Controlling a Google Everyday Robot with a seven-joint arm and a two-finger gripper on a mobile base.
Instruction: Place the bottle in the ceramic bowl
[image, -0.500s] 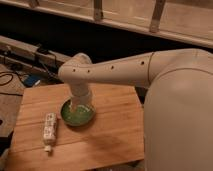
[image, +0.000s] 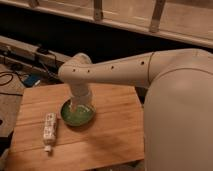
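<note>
In the camera view, the gripper (image: 80, 107) is held low over the shallow, glossy green ceramic bowl (image: 86, 121), with its jaws apart and nothing clamped. The slender white bottle (image: 49, 130) is seen lying flat on the wooden desk (image: 110, 137) just beside the bowl (not yet placed), so a grasp is judged necessary first.

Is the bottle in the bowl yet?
No, the bottle lies on the table left of the bowl, while the gripper hangs over the bowl.
</note>
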